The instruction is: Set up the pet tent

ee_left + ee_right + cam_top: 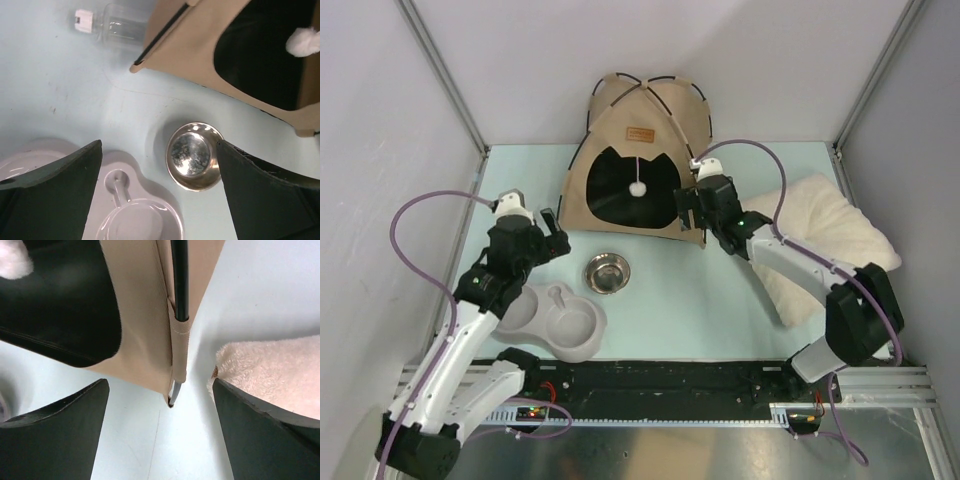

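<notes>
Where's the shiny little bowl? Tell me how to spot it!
Find the tan tent at the back of the table. Just in front of its doorway sits the bowl. It is round shiny metal, unlike the grey plastic double dish beside it.

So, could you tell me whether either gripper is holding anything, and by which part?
Nothing is held. The right gripper stands open at a corner pole of the pet tent; the left gripper is open too.

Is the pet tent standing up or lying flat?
Standing up. The pet tent forms a dome, its black poles arch and cross on top, and the white pompom hangs freely in the doorway.
</notes>
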